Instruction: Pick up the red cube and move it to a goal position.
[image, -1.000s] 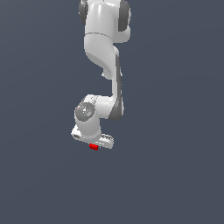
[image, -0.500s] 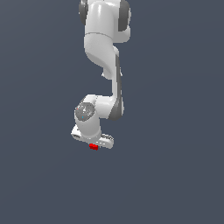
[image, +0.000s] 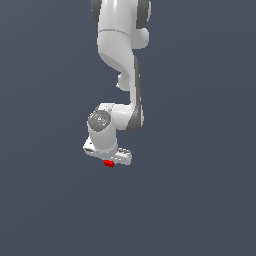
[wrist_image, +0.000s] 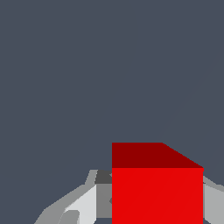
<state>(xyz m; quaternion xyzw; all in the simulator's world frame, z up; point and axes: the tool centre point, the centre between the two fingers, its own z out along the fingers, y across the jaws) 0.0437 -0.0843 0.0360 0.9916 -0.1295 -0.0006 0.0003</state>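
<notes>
The red cube (image: 108, 163) is a tiny plain red block that peeks out just under the white gripper (image: 109, 162) in the exterior view. Most of it is hidden by the hand. In the wrist view the red cube (wrist_image: 156, 188) fills the space between the two grey-white fingers (wrist_image: 83, 205), which press on its sides. The gripper (wrist_image: 155, 205) is shut on the cube. The arm hangs down from above with the hand pointing downward.
The white arm (image: 120, 60) reaches down from the top of the exterior view. Around it there is only a plain dark grey surface (image: 200, 200).
</notes>
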